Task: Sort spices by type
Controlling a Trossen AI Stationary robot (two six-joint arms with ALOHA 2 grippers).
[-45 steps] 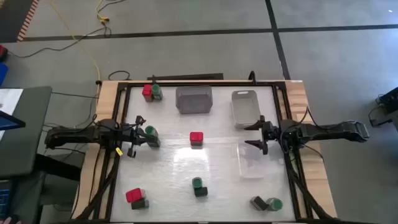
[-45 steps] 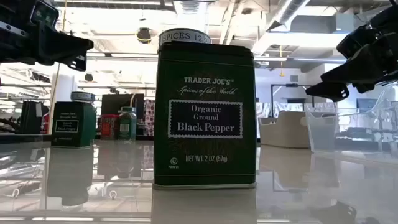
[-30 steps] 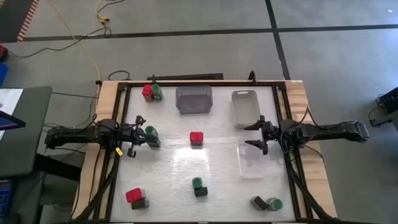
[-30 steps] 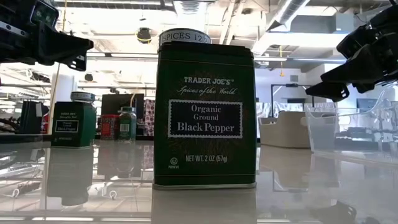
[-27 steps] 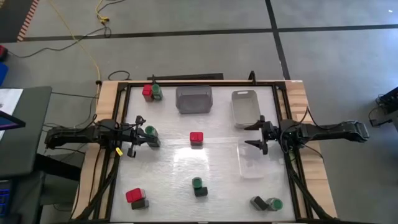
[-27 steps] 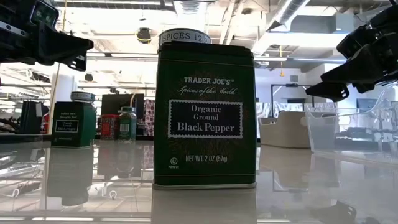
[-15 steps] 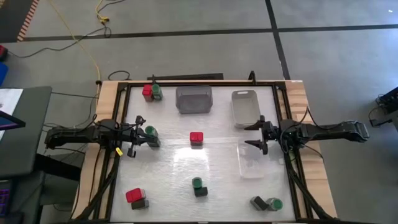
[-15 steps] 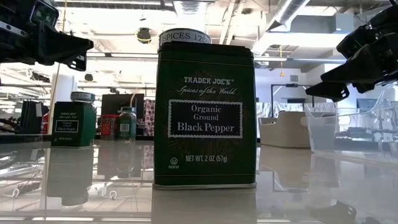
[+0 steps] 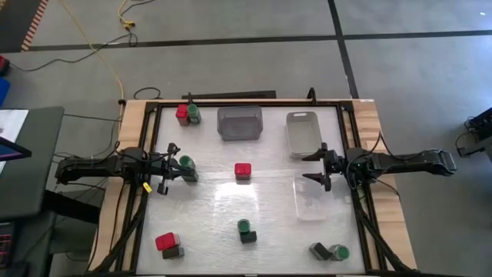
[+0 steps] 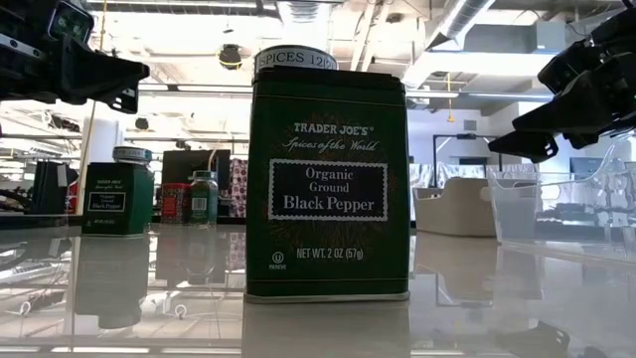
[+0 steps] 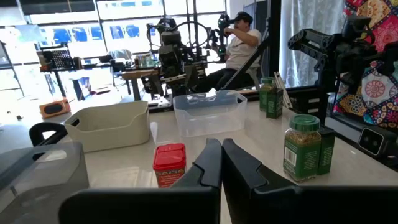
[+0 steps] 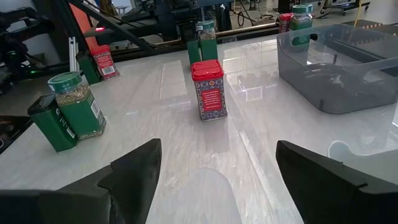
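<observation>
Eleven spice containers are spread over the white table (image 9: pixel 215 208) in pairs and singles. One red-topped spice box (image 9: pixel 243 171) is set alone near the table's middle. A green-lidded jar (image 9: pixel 185 163) and a dark green tin (image 9: pixel 190 175) are placed together just off the left gripper (image 9: pixel 164 171). At the far left corner a red box (image 9: pixel 182 112) is paired with a green-lidded jar (image 9: pixel 194 115). Along the near edge are found a red box with a dark tin (image 9: pixel 168 245) on the left, a black pepper tin (image 10: pixel 328 184) backed by a green-lidded jar (image 9: pixel 244 226) in the middle, and a dark tin with a jar (image 9: pixel 330 251) on the right.

The left gripper is seen clenched, fingers pressed together, holding nothing. The right gripper (image 9: pixel 317 167) is spread wide and empty at the right side, beside a clear tray (image 9: pixel 311 198). A grey bin (image 9: pixel 240 123) and a white bin (image 9: pixel 302 132) are placed along the far edge.
</observation>
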